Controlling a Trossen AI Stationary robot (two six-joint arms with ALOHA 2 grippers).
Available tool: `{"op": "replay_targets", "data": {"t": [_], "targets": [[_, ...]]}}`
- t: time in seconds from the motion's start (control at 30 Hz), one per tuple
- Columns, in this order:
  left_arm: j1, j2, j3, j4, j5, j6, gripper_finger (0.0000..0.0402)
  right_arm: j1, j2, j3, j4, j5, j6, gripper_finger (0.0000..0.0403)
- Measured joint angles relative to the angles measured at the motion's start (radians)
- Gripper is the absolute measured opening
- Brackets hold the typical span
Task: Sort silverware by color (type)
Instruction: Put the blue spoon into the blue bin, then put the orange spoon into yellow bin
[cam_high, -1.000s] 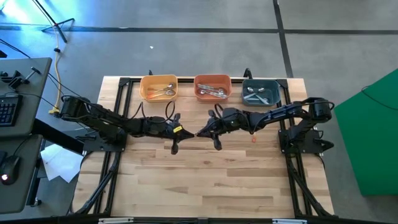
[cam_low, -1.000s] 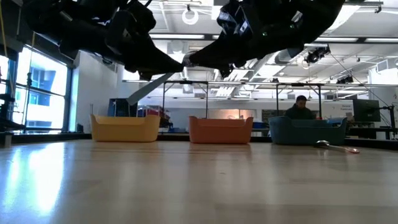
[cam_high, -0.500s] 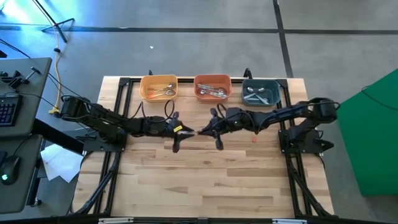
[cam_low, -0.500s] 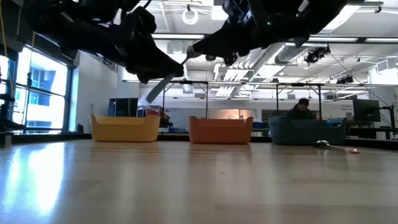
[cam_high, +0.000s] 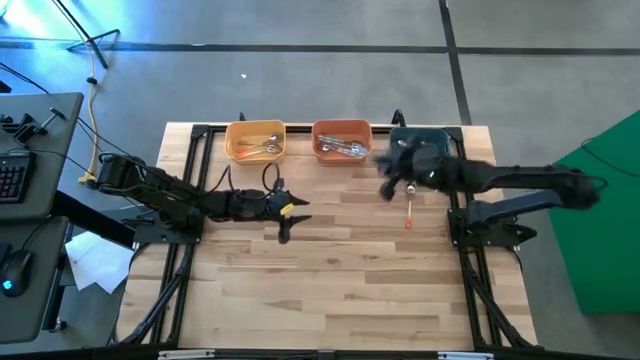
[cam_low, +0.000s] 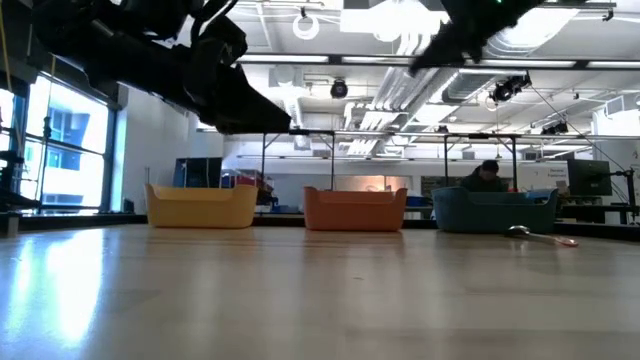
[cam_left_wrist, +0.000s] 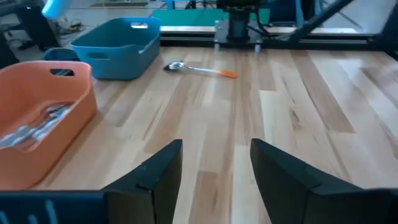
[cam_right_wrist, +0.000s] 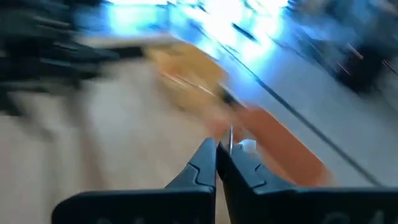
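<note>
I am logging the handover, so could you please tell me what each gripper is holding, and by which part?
The right gripper is shut on a spoon, pinched at one end. The left gripper is open and holds nothing.

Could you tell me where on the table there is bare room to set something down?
The whole near part of the table, in front of both arms, is bare wood. It is crowded along the far edge: the yellow bin, orange bin and teal bin stand in a row, the right gripper hangs before them, and an orange-handled spoon lies below the teal bin.
</note>
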Motion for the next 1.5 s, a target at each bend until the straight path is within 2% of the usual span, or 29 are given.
{"op": "replay_targets", "data": {"t": [0.07,0.17,0.33,0.47,0.6,0.83,1.13,1.23,1.37,1.5], "targets": [[-0.004,0.0,-0.011,0.003,0.001,0.0,0.018,-0.077,-0.071,-0.005,-0.136,0.024,0.073,0.0],[-0.003,0.0,-0.015,0.003,0.001,0.0,0.0174,-0.225,-0.169,-0.049,-0.238,0.025,0.157,0.0],[-0.003,0.0,-0.015,0.004,0.0,0.01,0.0166,-0.491,-0.318,-0.184,-0.209,-0.016,0.25,0.0],[-0.003,0.0,-0.015,0.008,0.0,0.009,0.0162,-0.657,-0.372,-0.303,-0.077,-0.195,0.302,0.0],[-0.006,0.0,-0.015,0.007,0.001,0.0,0.0161,-0.76,-0.374,-0.432,0.096,-0.355,0.353,0.0],[-0.007,0.0,-0.015,0.007,0.001,-0.005,0.0161,-0.859,-0.374,-0.567,0.227,-0.443,0.401,0.0],[-0.007,0.0,-0.016,0.015,0.0,-0.014,0.0161,-0.879,-0.374,-0.605,0.261,-0.492,0.393,0.0003],[-0.007,0.0,-0.016,0.015,0.0,-0.018,0.0161,-0.879,-0.374,-0.606,0.245,-0.468,0.376,0.0026],[-0.007,0.0,-0.016,0.015,0.0,-0.018,0.0161,-0.879,-0.373,-0.606,0.221,-0.363,0.363,0.0079],[-0.007,0.0,-0.016,0.015,0.0,-0.016,0.0161,-0.879,-0.373,-0.606,0.219,-0.356,0.359,0.0123]]}}
